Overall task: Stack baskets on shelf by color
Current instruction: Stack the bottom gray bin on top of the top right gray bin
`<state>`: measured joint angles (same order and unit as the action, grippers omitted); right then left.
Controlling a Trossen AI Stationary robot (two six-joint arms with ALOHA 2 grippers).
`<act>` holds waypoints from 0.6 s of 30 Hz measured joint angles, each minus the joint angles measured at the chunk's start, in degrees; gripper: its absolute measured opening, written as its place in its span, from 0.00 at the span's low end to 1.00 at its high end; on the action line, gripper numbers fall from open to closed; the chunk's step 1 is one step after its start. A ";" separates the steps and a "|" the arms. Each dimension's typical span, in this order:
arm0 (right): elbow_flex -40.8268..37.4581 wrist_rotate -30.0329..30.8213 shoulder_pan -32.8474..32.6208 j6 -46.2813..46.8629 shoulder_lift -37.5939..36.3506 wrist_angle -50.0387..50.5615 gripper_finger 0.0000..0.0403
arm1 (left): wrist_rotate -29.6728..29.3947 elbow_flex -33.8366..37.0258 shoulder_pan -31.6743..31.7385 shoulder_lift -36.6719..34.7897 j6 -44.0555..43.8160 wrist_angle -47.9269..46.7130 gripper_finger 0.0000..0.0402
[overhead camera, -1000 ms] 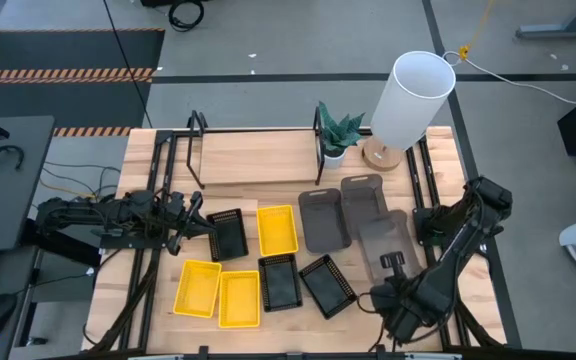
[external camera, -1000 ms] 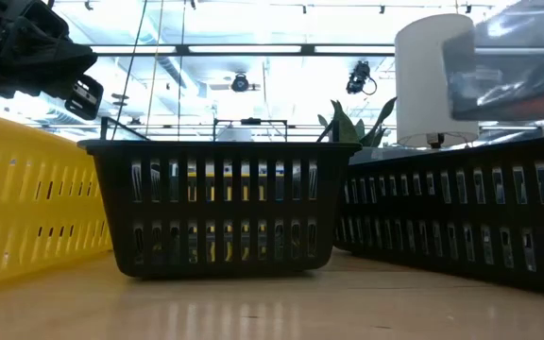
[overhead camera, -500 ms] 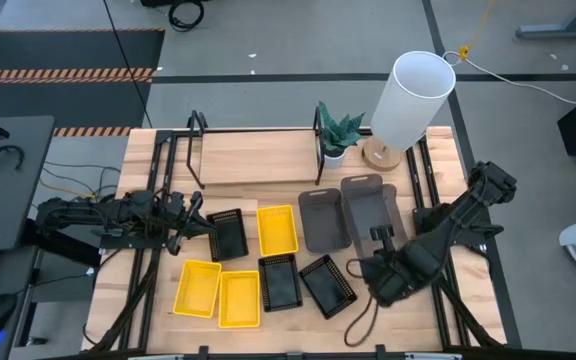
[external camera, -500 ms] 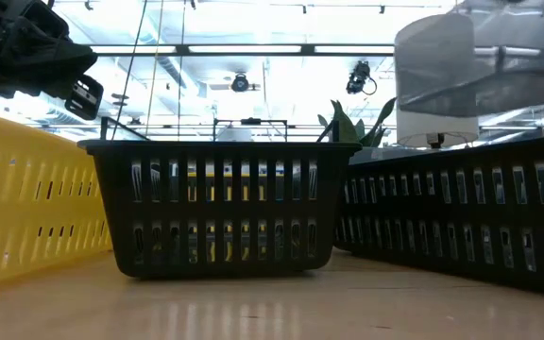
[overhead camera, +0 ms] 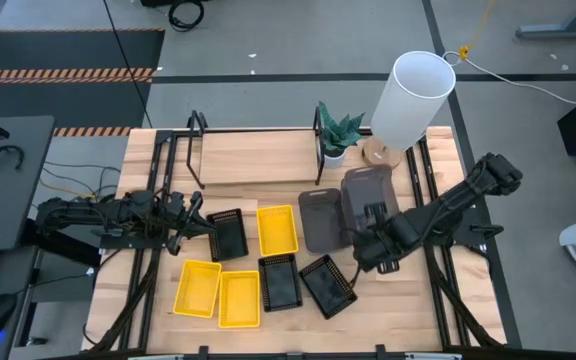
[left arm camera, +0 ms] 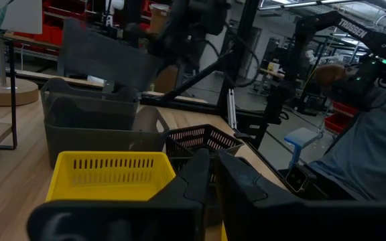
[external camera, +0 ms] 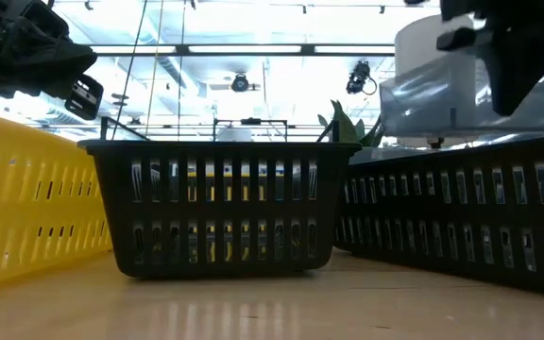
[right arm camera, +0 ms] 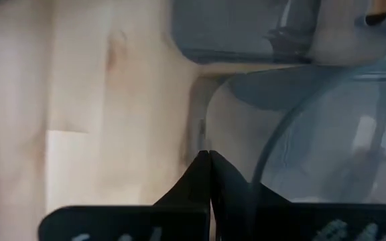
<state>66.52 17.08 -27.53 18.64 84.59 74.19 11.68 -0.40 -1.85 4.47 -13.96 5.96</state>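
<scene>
In the high view my right gripper [overhead camera: 373, 224] is shut on a dark grey basket [overhead camera: 368, 190], held in the air over a second grey basket beside the lamp. A third grey basket [overhead camera: 320, 218] sits on the table to its left. Three yellow baskets [overhead camera: 277, 229] [overhead camera: 198, 287] [overhead camera: 239, 298] and three black mesh ones [overhead camera: 228, 233] [overhead camera: 280, 282] [overhead camera: 328, 285] rest on their bases on the tabletop. The shelf [overhead camera: 258, 155] stands along the far edge. My left gripper [overhead camera: 205, 226] is shut, raised just left of a black basket, and touches nothing. My right gripper pinches the grey basket's near short wall [right arm camera: 204, 137] between its two fingers, coming slantwise from the right and farther back. The basket is lifted clear and shows tilted in the low view [external camera: 470, 94], above the grey basket [right arm camera: 246, 27] on the table.
A white cylindrical lamp [overhead camera: 408, 98] on a wooden base and a small potted plant [overhead camera: 336, 135] stand at the far right, close to the carried basket. Black frame rails run down both table sides. Bare wood lies at the near right [overhead camera: 398, 300].
My right gripper has carried the grey basket from the near right part of the table toward the far edge and a little left, over the grey basket beside the lamp. The spot where it lay is now bare wood. The left arm has kept still.
</scene>
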 joint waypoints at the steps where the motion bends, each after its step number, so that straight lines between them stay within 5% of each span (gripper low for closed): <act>1: -0.90 0.00 0.76 -0.42 -0.53 -0.23 0.01 | -0.02 0.01 0.00 0.02 -0.01 0.00 0.08; 18: -12.41 -4.00 6.99 -6.44 -4.25 -13.04 0.01 | -0.02 0.01 0.00 0.02 0.00 0.00 0.07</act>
<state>54.10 13.08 -20.53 12.20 80.34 61.15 11.66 -0.39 -1.85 4.49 -13.96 5.96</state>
